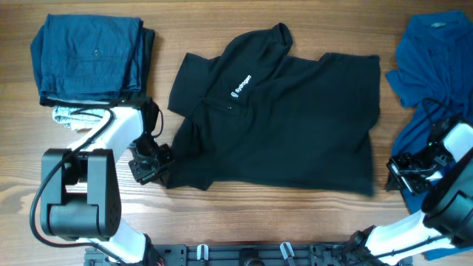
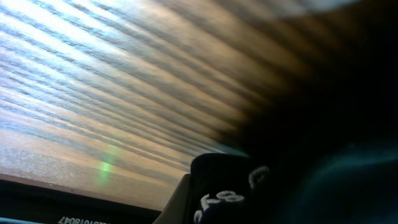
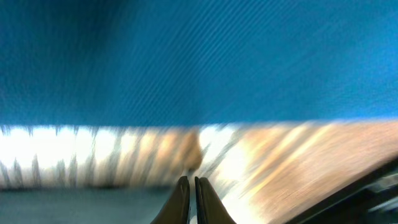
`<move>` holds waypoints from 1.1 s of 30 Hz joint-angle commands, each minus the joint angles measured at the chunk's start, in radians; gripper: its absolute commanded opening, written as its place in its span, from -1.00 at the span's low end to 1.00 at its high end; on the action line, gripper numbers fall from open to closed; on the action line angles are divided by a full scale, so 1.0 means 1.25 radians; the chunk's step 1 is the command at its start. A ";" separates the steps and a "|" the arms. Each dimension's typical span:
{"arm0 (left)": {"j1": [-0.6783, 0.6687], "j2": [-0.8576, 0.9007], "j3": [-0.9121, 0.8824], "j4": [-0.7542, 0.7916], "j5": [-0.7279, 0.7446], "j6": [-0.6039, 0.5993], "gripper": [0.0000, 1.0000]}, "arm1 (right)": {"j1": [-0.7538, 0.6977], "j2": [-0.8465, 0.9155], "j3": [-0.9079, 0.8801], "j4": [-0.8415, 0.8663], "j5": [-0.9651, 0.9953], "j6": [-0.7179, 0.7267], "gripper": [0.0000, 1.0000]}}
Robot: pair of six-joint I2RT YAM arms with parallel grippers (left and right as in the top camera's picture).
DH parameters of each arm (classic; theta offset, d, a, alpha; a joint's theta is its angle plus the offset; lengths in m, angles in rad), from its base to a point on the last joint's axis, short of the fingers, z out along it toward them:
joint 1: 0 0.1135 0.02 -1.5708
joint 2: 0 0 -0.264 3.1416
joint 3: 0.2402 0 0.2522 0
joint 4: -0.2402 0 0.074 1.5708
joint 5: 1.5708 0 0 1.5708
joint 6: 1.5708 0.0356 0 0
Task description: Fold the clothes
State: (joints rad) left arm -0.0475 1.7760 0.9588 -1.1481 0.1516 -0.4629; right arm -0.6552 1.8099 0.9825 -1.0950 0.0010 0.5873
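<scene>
Black polo shirt (image 1: 288, 118) was found spread flat at table centre, collar toward 10 o'clock, wider span run from 9 to 3. Left gripper (image 1: 157, 167) was set against the sleeve at 7 o'clock, pressed together; whether cloth was nipped could not be told. Right gripper (image 1: 399, 171) was noted just off the 5 o'clock corner, the polo at its 9 o'clock, fingers (image 3: 184, 199) closed on nothing. Knit was judged soft, matte and wrinkled. Blue shirt (image 1: 436, 59) was left crumpled at 3 o'clock on the wood-grain table (image 1: 295, 222).
</scene>
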 commanded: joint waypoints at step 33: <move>-0.050 -0.058 0.075 0.045 0.041 0.056 0.04 | 0.019 -0.106 -0.070 -0.092 -0.215 -0.133 -0.22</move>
State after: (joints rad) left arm -0.1040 1.7172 1.0599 -1.1046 0.2077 -0.4114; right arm -0.6334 1.6882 0.8959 -1.1881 -0.2249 0.4068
